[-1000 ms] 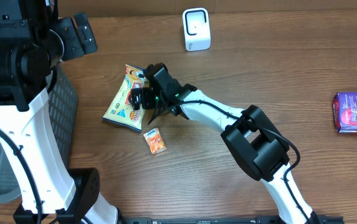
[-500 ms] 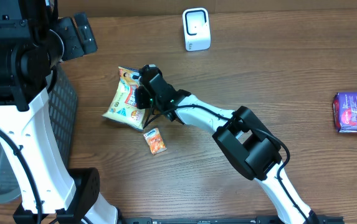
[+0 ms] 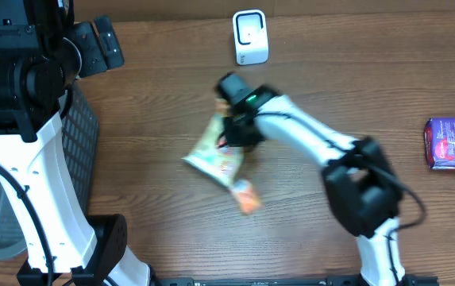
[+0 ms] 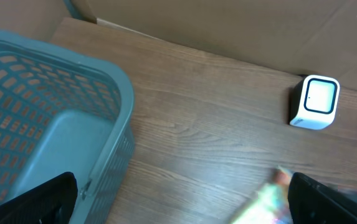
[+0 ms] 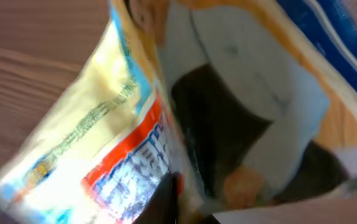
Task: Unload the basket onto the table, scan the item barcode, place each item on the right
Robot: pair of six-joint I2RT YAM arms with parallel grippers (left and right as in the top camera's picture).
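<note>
The yellow snack bag (image 3: 214,156), blurred, is mid-table, its upper edge pinched in the right gripper (image 3: 233,133), well short of the white barcode scanner (image 3: 250,36). A small orange packet (image 3: 245,196) lies just beside it and a purple packet (image 3: 453,143) sits far right. The left gripper (image 4: 181,202) is spread wide by the teal basket (image 4: 119,124).

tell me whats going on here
The right arm's fingers are shut on a yellow snack bag, gripping it mid-table, short of the white scanner at the far edge. A small orange packet lies beside the bag. The left arm's fingers hang open by the teal basket, holding nothing.
</note>
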